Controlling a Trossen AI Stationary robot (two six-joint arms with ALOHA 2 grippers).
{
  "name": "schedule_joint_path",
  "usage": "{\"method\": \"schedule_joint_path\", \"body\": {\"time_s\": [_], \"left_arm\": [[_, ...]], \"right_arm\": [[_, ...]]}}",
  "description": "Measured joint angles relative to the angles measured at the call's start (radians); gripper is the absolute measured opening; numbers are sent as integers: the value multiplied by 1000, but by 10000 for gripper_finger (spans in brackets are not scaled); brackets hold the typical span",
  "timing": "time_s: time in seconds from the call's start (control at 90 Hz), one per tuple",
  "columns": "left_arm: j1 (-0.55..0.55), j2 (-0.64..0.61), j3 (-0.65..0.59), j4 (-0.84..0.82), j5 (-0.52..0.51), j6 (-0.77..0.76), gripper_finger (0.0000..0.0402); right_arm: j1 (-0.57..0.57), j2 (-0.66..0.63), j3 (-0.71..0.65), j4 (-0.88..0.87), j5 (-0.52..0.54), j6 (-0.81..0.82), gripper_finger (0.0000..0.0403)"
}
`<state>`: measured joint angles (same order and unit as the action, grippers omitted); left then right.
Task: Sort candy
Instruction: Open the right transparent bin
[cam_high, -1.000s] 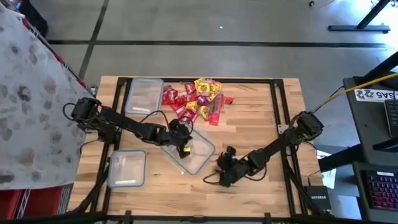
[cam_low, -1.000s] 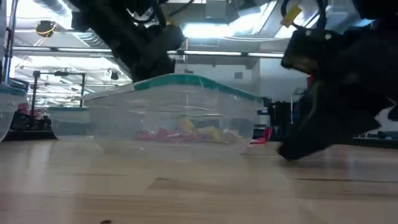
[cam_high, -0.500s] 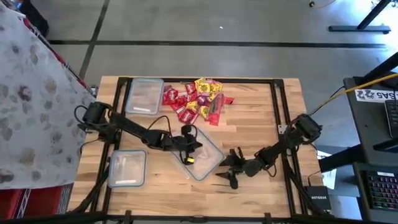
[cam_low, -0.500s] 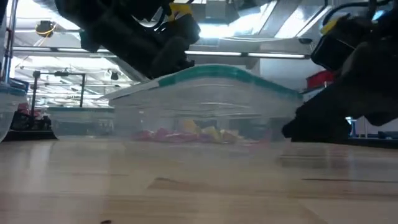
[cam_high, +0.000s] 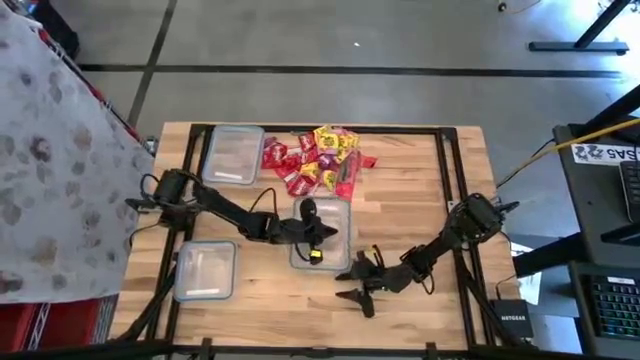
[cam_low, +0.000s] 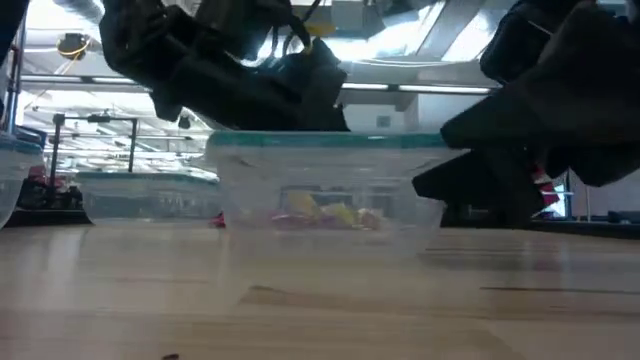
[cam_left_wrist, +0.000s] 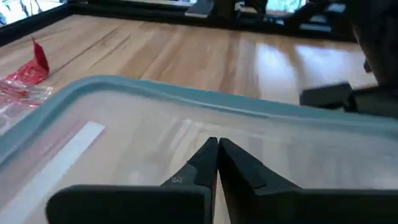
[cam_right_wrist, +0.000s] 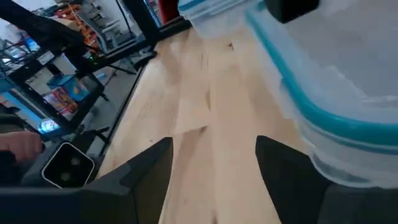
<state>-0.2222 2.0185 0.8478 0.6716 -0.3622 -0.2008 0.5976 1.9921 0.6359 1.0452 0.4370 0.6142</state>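
Clear plastic, the teal-rimmed rectangular tub (cam_high: 322, 232) now sits squared just below the red and yellow wrapped candy pile (cam_high: 318, 160), having swung round. The left gripper (cam_high: 318, 231) presses it with jaws closed, empty; the right gripper (cam_high: 360, 290), jaws spread, has backed off on the wooden bench (cam_high: 410, 190). Sorting has yet to begin.

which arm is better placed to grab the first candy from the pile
Left, probably. The left gripper, jaws shut, sits over the middle tub just below the candy pile; the right gripper is open, nearer the table's front edge.

Three clear tubs (cam_high: 322, 234) sit on the wooden table (cam_high: 400, 200); a keyboard (cam_high: 615, 305) rests on the desk alongside.
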Motion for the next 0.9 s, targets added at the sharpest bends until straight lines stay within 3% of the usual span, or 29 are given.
{"method": "schedule_joint_path", "body": {"time_s": [0.167,0.311,0.433,0.778,0.9], "left_arm": [[-4,2,0,5,0,-2,0],[-14,-18,3,-32,5,-20,0],[-21,-78,8,-142,12,-43,0],[-20,-261,-4,-264,12,-59,0],[-23,-288,-3,-286,11,-57,0]], "right_arm": [[6,-5,57,-182,80,140,220],[48,-7,110,-254,200,147,220],[60,-55,122,-369,209,198,220],[61,-303,123,-912,264,321,220],[66,-309,116,-931,224,321,220]]}}
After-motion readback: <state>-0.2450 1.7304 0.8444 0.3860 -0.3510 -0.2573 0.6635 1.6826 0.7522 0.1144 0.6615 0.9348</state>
